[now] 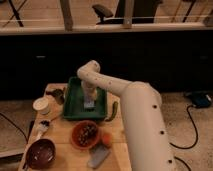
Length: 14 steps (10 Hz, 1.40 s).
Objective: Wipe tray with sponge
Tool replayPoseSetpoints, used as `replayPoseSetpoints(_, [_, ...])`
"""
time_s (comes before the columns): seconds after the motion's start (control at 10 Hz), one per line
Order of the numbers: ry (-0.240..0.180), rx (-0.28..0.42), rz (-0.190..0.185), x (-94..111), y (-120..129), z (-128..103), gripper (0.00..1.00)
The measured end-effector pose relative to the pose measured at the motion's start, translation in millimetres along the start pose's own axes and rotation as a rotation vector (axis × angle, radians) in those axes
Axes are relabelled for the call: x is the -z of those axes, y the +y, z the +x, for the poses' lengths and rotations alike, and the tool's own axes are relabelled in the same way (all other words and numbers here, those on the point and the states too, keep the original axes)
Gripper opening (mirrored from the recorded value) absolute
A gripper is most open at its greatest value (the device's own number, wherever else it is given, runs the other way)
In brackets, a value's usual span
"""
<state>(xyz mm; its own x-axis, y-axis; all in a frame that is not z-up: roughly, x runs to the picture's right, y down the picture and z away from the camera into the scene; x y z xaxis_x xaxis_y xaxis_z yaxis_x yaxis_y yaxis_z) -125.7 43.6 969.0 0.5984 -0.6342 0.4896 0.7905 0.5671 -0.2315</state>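
The tool [89, 101] is in the tray [73, 104]; a bowl [87, 134] crowds its near rim.

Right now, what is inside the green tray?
Inside the tray are the robot's hand and, just below it, the pale sponge on the tray floor. The hand and arm cover part of the sponge and of the floor.

We see one thick white arm [142, 120] rising from the lower right of the view and slanting up and to the left, narrowing as it goes, with a few small dark dots along its side. At its far end it bends at a rounded joint [91, 71] (the highest part of the arm we can make out). From there the pale wrist [89, 89] drops straight down. The gripper [89, 100] hangs below the wrist, pointing downward, left of the view's middle.
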Motion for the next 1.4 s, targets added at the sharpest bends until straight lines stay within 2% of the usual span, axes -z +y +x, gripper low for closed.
replayPoseSetpoints(0.2, [-0.021, 0.055, -0.007, -0.5, -1.2, -14.8, 0.00])
replayPoseSetpoints(0.4, [-0.044, 0.107, -0.009, 6.0, 7.1, -35.2, 0.00])
replayPoseSetpoints(0.6, [-0.056, 0.132, -0.019, 11.7, 19.4, -47.6, 0.00])
replayPoseSetpoints(0.8, [-0.051, 0.123, -0.031, 16.1, 32.9, -43.5, 0.00])
replayPoseSetpoints(1.0, [-0.023, 0.083, -0.036, 22.2, 46.9, -22.5, 0.00])
replayPoseSetpoints(1.4, [0.008, 0.039, -0.032, 23.8, 40.7, 4.1, 0.00])
